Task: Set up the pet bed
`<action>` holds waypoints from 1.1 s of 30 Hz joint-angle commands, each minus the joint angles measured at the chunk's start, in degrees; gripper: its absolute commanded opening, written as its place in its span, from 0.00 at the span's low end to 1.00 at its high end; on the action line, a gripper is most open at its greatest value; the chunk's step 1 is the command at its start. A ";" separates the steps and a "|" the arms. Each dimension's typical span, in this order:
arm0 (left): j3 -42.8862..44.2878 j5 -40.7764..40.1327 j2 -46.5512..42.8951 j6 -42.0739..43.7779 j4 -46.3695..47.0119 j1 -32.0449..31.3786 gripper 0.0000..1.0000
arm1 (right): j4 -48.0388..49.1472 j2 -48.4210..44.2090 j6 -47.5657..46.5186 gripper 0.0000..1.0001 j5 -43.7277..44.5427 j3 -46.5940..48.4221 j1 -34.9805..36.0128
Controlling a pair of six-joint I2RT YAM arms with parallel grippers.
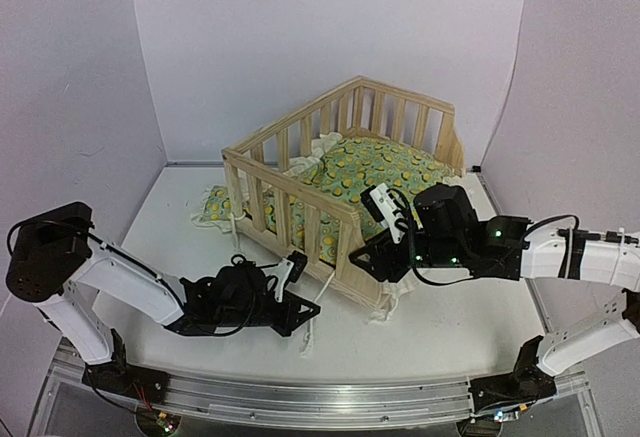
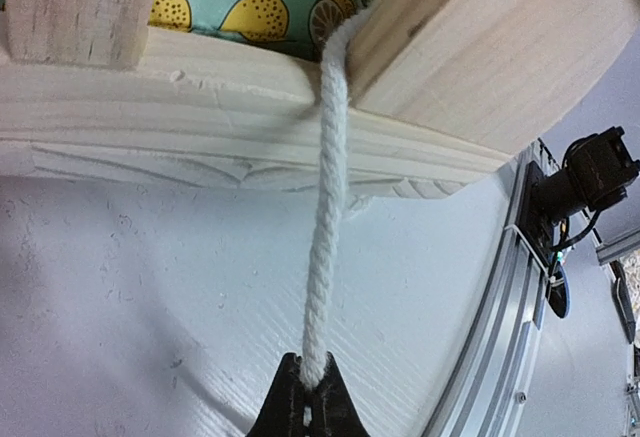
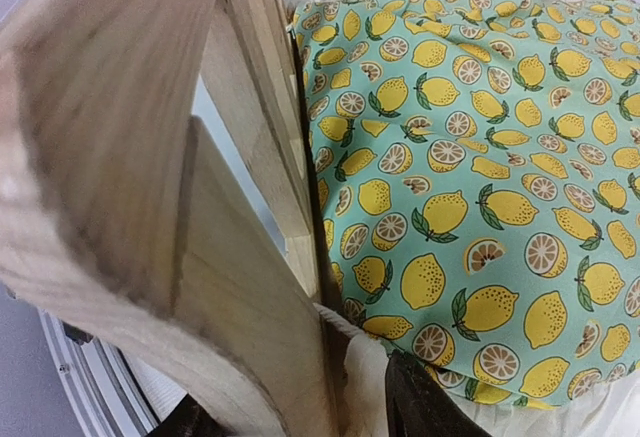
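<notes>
One cushion [image 1: 385,172] in pet bed [image 1: 290,202]

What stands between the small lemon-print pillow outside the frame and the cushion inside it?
The slatted side wall of the pale pine pet bed: the small lemon-print pillow lies just outside it, the green lemon-print cushion inside. Nothing else visible blocks it; the pillow would likely need lifting over the slats.

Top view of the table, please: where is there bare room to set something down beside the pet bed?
Bare table lies between the left wall and the small pillow, and before the pet bed, between both arms. Crowded: its near corner, where left gripper, cord and right gripper gather.
</notes>
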 commanded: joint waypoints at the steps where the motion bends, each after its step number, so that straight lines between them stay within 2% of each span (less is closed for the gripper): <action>1: 4.28 -0.49 3.06 -0.96 5.30 2.09 0.00 | -6.12 3.01 -2.58 0.60 9.83 7.07 -6.57; 3: 5.42 0.54 4.04 0.03 5.69 3.08 0.00 | -14.30 3.05 2.03 0.67 8.11 10.67 -4.47; 6: 7.65 2.82 5.46 0.87 5.74 4.99 0.01 | -23.76 -3.96 14.78 0.78 7.63 8.61 1.26; 9: 8.73 3.67 5.76 1.53 5.75 5.62 0.01 | -27.48 -14.08 28.60 0.88 2.78 -0.92 1.81; 13: 8.09 5.83 4.59 1.26 5.71 5.80 0.03 | -25.48 -19.67 35.17 0.88 -0.37 -12.48 1.76; 15: 7.77 6.60 4.39 0.86 5.73 5.76 0.03 | -17.69 -21.31 34.56 0.88 -0.37 -17.30 1.78; 18: 7.16 6.29 4.48 0.53 5.71 5.76 0.04 | -1.66 -20.13 30.76 0.82 1.09 -24.98 2.22; 21: 6.46 5.89 3.86 0.02 5.80 5.75 0.04 | 14.66 -16.67 26.05 0.82 7.76 -29.86 5.03; 25: 6.03 5.78 3.01 0.39 5.77 5.76 0.04 | 26.89 -11.27 23.26 0.80 22.10 -34.66 8.62; 29: 6.41 6.16 3.13 1.16 5.72 5.76 0.05 | 43.62 -6.80 20.39 0.70 26.46 -41.14 9.05; 33: 6.65 7.47 2.73 1.51 5.76 5.76 0.05 | 53.52 -2.80 16.79 0.60 28.91 -43.09 9.45</action>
